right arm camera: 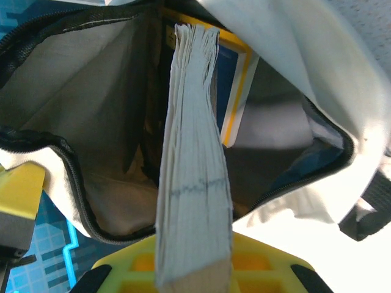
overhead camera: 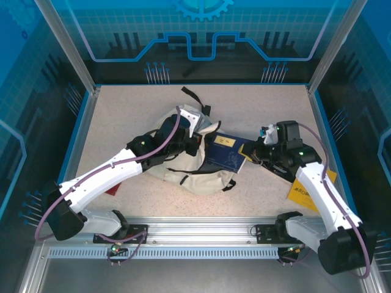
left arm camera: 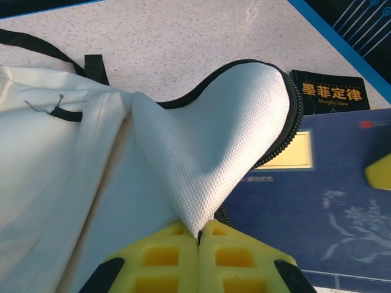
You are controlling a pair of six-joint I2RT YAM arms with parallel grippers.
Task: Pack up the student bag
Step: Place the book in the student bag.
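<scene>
The cream student bag (overhead camera: 195, 174) lies mid-table with its mouth toward the right. My left gripper (overhead camera: 194, 141) is shut on the bag's upper flap (left arm camera: 214, 140) and holds it lifted, the fabric pinched between the yellow fingers (left arm camera: 165, 256). My right gripper (overhead camera: 255, 152) is shut on a dark blue book (overhead camera: 227, 154), whose page edge (right arm camera: 192, 171) runs from its fingers into the open bag mouth (right arm camera: 91, 122). In the left wrist view the blue book (left arm camera: 317, 213) lies under the zipper edge. Behind the pages a blue-and-yellow cover (right arm camera: 235, 91) shows inside.
A black book with gold lettering (left arm camera: 330, 94) lies beyond the blue one by the bag's opening. A yellow book (overhead camera: 313, 194) lies at the right under my right arm. Something dark red (overhead camera: 113, 189) pokes out under my left arm. Blue walls edge the table.
</scene>
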